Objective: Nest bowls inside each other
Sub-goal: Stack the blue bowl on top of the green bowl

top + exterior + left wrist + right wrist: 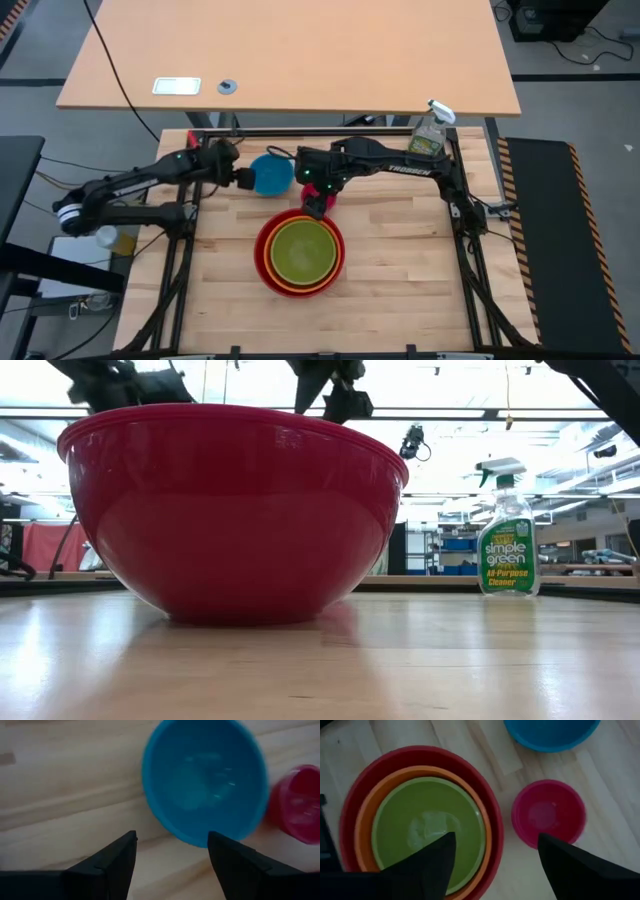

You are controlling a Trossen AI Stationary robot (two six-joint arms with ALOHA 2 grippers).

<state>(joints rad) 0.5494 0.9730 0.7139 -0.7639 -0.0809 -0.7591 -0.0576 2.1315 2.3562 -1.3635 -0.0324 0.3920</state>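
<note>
A lime green bowl (427,827) sits inside an orange bowl (366,817), which sits inside the red bowl (268,262) at the table's middle. The blue bowl (270,174) and the small magenta bowl (549,812) stand apart on the wood, farther back. My left gripper (171,840) hovers open just left of the blue bowl (205,780), touching nothing. My right gripper (496,840) hangs open above the gap between the nested stack and the magenta bowl, with nothing between its fingers. In the low view the red bowl (235,510) hides the others.
A clear spray bottle (430,130) stands at the table's far right corner and also shows in the low view (507,545). A second light wooden desk (290,50) lies beyond the far edge. Bare wood lies to the stack's left, right and near side.
</note>
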